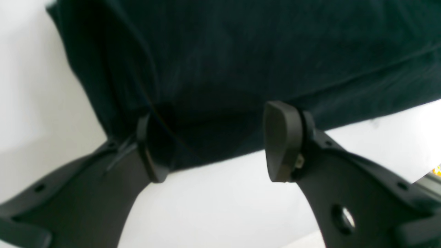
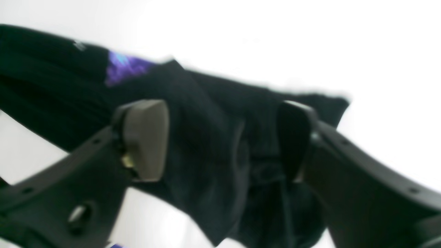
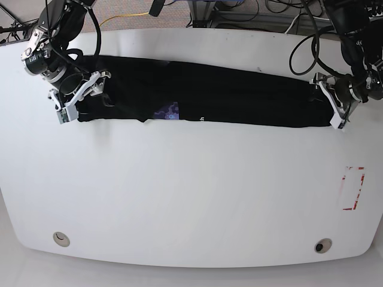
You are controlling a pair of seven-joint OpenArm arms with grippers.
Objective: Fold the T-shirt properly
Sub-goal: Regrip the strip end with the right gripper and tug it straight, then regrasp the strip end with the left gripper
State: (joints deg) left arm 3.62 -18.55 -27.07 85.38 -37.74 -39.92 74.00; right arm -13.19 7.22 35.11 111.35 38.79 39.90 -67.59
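Across the table [image 3: 191,197] from 9 to 3 o'clock lies the T-shirt [image 3: 239,95], a long flat band. Left gripper [image 1: 213,144] and right gripper [image 2: 220,137] straddle its ends, jaws wide, nothing held. You should pinch all layers squarely before lifting.

Bright, even overhead light; table [image 3: 191,197] near blown-out white in wrist views. Right wrist view motion-blurred, shirt [image 2: 206,144] and fingers [image 2: 146,137] smeared. Left wrist soft-focused. Base sharp, edges bowed, shadows faint.
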